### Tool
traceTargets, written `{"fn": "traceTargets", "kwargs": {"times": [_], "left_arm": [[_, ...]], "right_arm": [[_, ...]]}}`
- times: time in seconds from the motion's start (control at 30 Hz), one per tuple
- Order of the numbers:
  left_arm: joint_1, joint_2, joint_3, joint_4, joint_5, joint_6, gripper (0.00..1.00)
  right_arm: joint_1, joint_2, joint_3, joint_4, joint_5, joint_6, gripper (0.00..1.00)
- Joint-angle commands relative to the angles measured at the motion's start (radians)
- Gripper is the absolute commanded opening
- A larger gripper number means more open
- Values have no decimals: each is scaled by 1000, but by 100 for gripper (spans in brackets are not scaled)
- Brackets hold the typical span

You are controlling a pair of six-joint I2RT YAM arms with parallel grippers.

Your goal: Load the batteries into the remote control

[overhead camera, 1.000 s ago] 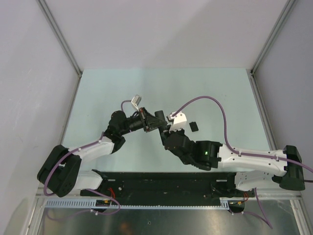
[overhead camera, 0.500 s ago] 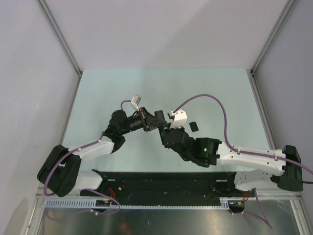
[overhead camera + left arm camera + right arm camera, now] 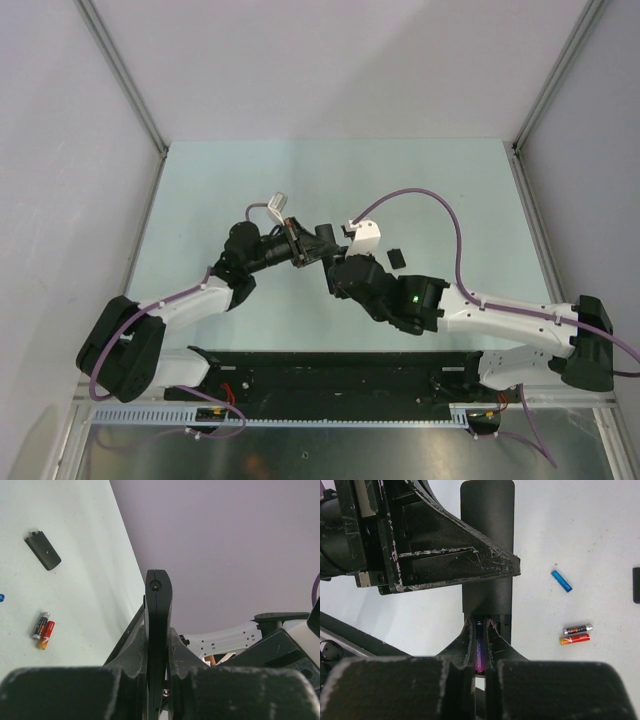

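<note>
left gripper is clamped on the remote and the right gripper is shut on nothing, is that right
Not quite. The left gripper is clamped on the remote control, but the right gripper is not shut on nothing. The right wrist view shows a slim purplish battery pinched between its fingers, right at the near end of the remote control.

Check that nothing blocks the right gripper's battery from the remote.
Nothing visible does. The battery, pinched in the right gripper, sits at the open end of the remote. The left gripper clamps the remote farther up, clear of that opening.
</note>
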Motion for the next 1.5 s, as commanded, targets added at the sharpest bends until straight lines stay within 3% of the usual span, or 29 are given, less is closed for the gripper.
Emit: {"fn": "traceTargets", "kwargs": {"times": [0.0,1.47], "left_arm": [[-9,-42,113,166,-3,-66,0],[34,-88,116,176,-26,-71,0]], "right_arm": [[7,53,-3,-42,-131,47,0],[-10,151,0,-76,-281,87,0]]}}
